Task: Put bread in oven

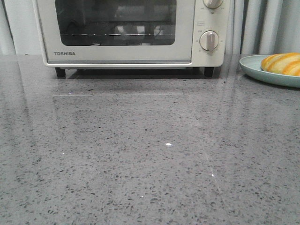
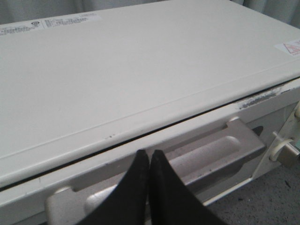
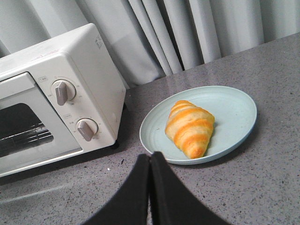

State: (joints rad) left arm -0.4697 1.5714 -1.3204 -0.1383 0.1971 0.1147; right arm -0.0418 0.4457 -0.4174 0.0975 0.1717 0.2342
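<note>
The cream-white Toshiba oven (image 1: 126, 33) stands at the back of the table with its glass door closed. The striped golden bread (image 1: 282, 63) lies on a pale blue plate (image 1: 253, 65) at the far right; it also shows in the right wrist view (image 3: 191, 127). My left gripper (image 2: 148, 153) is shut and empty, above the oven's top front edge, its tips over the grey door handle (image 2: 206, 157). My right gripper (image 3: 151, 157) is shut and empty, above the table a little short of the plate (image 3: 234, 108). Neither gripper shows in the front view.
The grey speckled stone table (image 1: 150, 154) stretches in front of the oven. Two round knobs (image 3: 63, 91) sit on the oven's right side. Pale curtains (image 3: 187, 33) hang behind the table.
</note>
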